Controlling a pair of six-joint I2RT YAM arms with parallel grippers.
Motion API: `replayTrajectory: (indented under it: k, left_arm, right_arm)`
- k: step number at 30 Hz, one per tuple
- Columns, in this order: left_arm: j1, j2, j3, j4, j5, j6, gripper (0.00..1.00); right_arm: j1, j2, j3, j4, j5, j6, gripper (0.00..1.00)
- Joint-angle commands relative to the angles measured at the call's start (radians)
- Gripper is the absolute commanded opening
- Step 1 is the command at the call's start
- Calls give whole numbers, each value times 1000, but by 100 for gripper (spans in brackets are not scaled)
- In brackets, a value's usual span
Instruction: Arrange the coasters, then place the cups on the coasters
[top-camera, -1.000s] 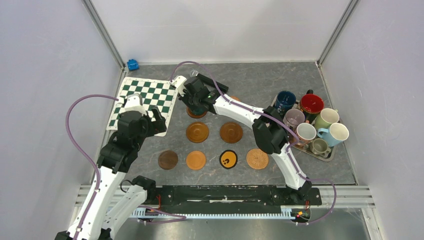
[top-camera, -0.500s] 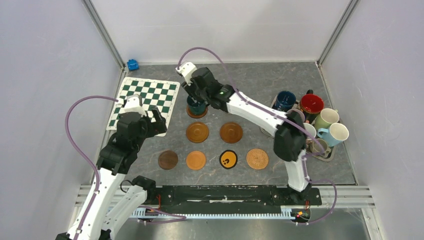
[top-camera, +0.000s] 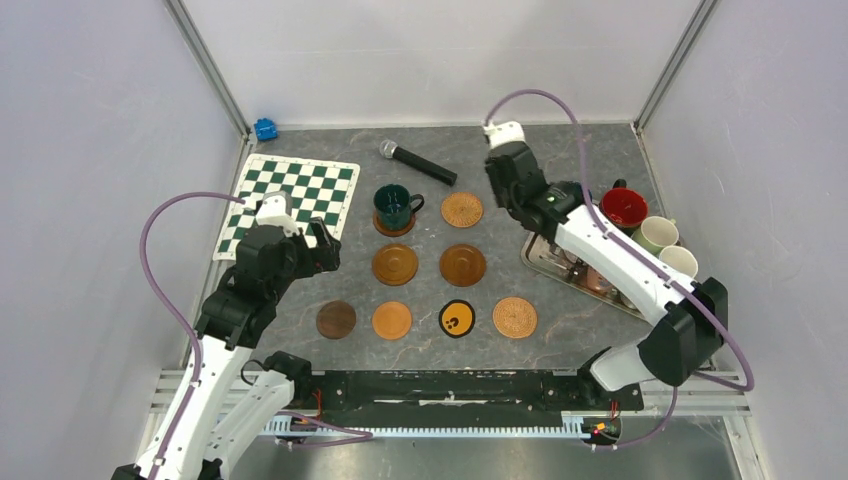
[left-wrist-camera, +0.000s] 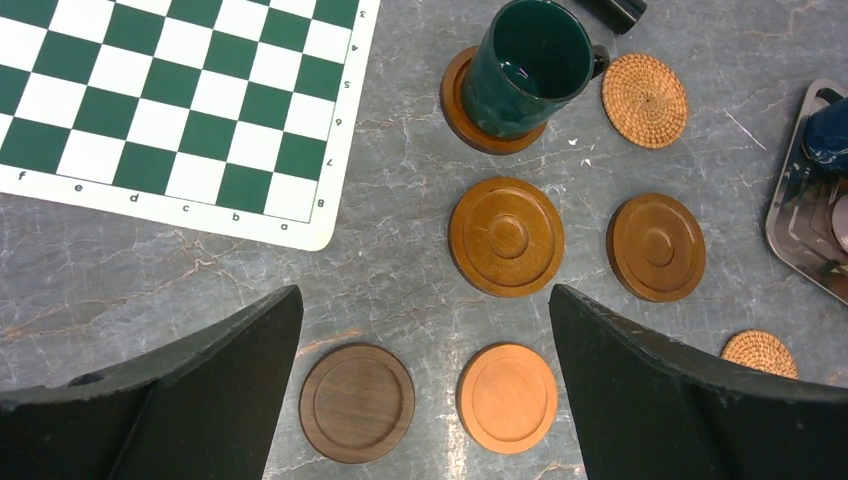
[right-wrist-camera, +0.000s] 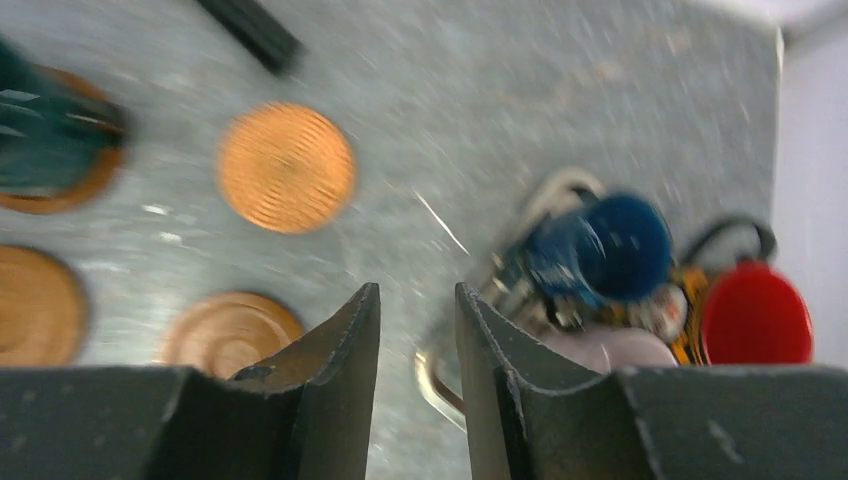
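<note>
**Q:** How far along are you?

**A:** All eight coasters (top-camera: 463, 265) are laid out on the bench (top-camera: 425, 292), and the dark green cup (top-camera: 396, 205) stands on the back-left one. The other cups (top-camera: 623, 207) wait on the tray (top-camera: 534, 257), right side. My left end effector (left-wrist-camera: 425, 295) gapes wide and empty. My right end effector (right-wrist-camera: 416, 290) is nearly pinched, holding nothing.

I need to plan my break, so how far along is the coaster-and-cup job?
Done: eight coasters lie in rows, and a green mug stands on the far left one. In hand: nothing. The right gripper is empty, jaws slightly apart, near the tray; the left gripper is open above the coasters. Left: the other mugs in the tray need the seven bare coasters.
</note>
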Motion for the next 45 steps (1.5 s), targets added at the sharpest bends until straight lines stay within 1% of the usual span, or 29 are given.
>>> replayTrajectory:
  k: [1, 4, 8, 11, 15, 23, 28, 38, 42, 45]
  left_arm:
    - [-3, -1, -3, 45, 24, 47, 100]
    - [-3, -1, -4, 43, 27, 46, 100]
    - [-3, -2, -5, 41, 23, 46, 100]
    - [-3, -4, -7, 37, 24, 43, 100]
    - [-5, -2, -7, 35, 24, 43, 100]
    - [-5, 3, -5, 35, 19, 41, 100]
    - [-5, 12, -2, 34, 22, 42, 100]
    - [-5, 4, -4, 32, 10, 41, 100]
    - [-4, 9, -2, 31, 12, 43, 100]
    - [-4, 6, -5, 32, 8, 43, 100]
  right_arm:
    - [-150, -78, -151, -99, 20, 123, 35]
    - [-267, -88, -215, -99, -32, 137, 34]
    - [-370, -58, -240, -99, -19, 138, 33]
    - [-436, -44, -244, -97, -34, 143, 33]
    - [-488, -36, -254, -70, -120, 139, 33]
    - [-519, -42, -335, -33, -149, 127, 34]
    - [-520, -21, -343, -10, -181, 128, 34]
    - [-522, 21, -387, 25, -186, 103, 34]
    - [-524, 41, -387, 31, -187, 86, 32]
    - [-524, 42, -386, 35, -187, 77, 28]
